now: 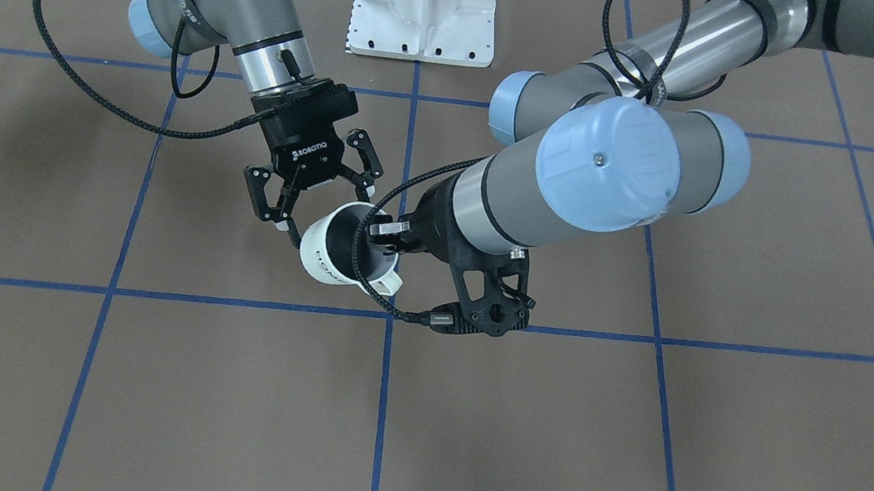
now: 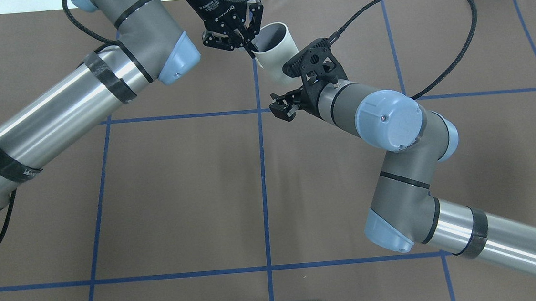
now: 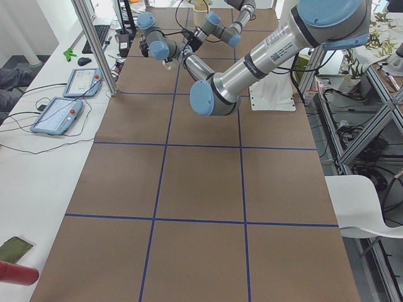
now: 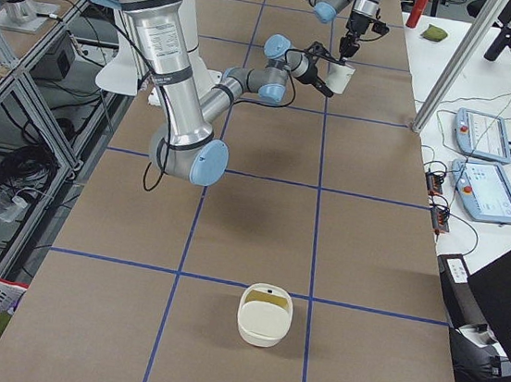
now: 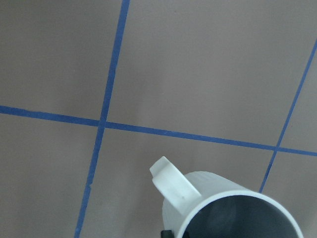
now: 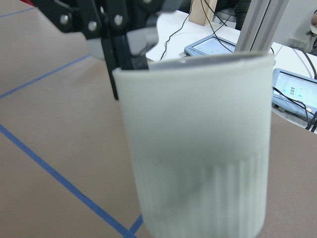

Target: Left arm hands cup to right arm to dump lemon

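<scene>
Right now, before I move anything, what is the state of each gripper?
Left gripper: closed on the rim of the cup, holding it.
Right gripper: looks open, holding nothing, near the cup.
</scene>
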Motion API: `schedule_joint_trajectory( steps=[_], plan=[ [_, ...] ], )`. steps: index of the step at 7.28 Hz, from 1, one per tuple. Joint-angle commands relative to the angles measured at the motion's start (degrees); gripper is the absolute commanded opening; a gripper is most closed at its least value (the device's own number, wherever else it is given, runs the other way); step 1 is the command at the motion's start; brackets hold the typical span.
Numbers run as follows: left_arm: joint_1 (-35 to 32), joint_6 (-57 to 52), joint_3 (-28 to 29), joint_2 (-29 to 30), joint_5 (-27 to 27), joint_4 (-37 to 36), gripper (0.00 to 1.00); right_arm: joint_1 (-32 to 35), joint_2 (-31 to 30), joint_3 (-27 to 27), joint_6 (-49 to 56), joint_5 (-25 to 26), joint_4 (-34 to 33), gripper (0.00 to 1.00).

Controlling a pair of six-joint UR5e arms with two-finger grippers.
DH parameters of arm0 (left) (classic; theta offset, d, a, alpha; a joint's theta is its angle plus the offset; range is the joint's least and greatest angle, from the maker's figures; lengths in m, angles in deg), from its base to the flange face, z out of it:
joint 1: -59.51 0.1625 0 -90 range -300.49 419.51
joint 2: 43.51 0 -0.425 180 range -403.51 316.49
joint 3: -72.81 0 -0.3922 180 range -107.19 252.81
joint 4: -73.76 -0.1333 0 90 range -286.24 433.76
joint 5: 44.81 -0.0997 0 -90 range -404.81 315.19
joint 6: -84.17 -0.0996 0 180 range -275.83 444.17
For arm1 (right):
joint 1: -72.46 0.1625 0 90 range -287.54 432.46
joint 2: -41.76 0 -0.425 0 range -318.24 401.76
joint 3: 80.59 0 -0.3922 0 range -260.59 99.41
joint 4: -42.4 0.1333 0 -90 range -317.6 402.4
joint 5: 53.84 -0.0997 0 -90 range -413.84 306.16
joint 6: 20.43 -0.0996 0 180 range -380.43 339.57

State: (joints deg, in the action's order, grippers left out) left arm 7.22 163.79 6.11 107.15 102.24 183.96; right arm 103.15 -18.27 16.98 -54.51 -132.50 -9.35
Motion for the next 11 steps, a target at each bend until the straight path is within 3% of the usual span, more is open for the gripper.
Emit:
schedule_joint_trajectory(
  steps=[1,4,6,8,11],
  plan=[
    [-4.3,-0.2,0.0,0.0,2.4,-0.1,0.0,0.0,0.0,0.0,0.1,0.0,-0.3,1.0],
    [-7.1,-0.8,0.1,-1.2,2.6,-0.4,0.0,0.2,0.1,0.3,0.3,-0.2,-1.9,1.0],
    [-9.9,-0.6,-0.4,-4.0,4.4,-1.6,0.0,2.6,0.1,2.5,0.7,-1.2,-8.7,1.0],
    [-13.8,-0.7,-0.7,-5.1,4.2,-5.0,0.0,6.8,0.0,3.9,0.9,-8.8,-14.8,1.0],
    [-15.4,-0.8,-4.5,-11.3,-0.4,-5.3,0.0,18.3,-0.4,3.8,2.5,-26.7,-25.1,1.0]
  ],
)
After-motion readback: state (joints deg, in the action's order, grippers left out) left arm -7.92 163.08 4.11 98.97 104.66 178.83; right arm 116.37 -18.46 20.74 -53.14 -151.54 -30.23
